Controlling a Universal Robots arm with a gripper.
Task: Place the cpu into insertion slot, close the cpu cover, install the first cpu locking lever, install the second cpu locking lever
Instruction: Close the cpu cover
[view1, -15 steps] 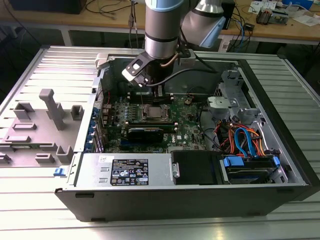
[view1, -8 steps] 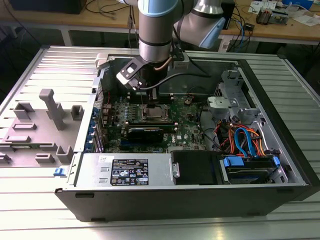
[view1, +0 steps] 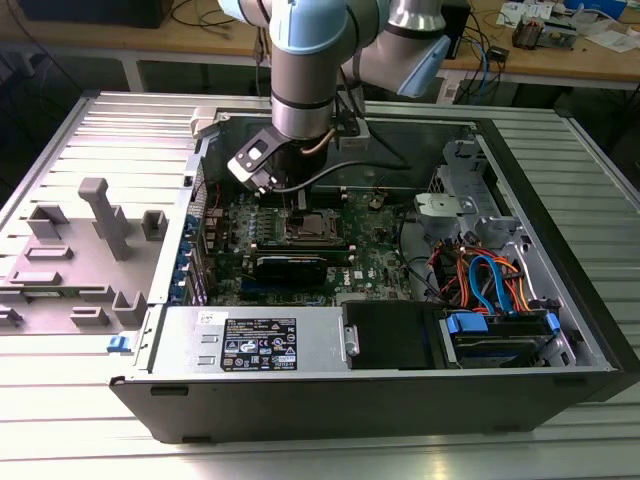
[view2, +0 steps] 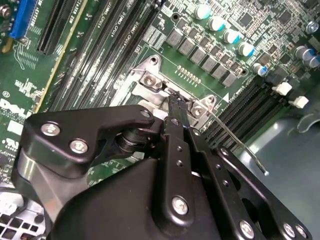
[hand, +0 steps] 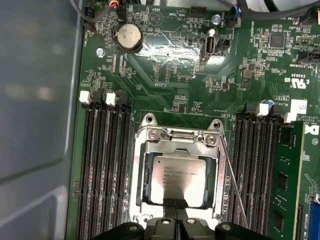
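The cpu (hand: 175, 177) is silvery-grey, the cpu cover (hand: 138, 180) silver, the circuit board (hand: 165, 75) green, the end effector (hand: 175, 204) black, the ribbed surface (view1: 90, 130) pale grey.

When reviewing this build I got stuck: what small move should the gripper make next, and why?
Probably raise the gripper a little: the chip already lies flat in the socket, the gripper sits at its edge, and the lever beside it looks unlatched.

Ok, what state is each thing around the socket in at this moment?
cpu: seated in the insertion slot.
cpu cover: down flat, framing the chip.
locking lever: unlatched, angled away from the socket.
gripper: low at the cover's edge.
computer case: side open, board exposed.
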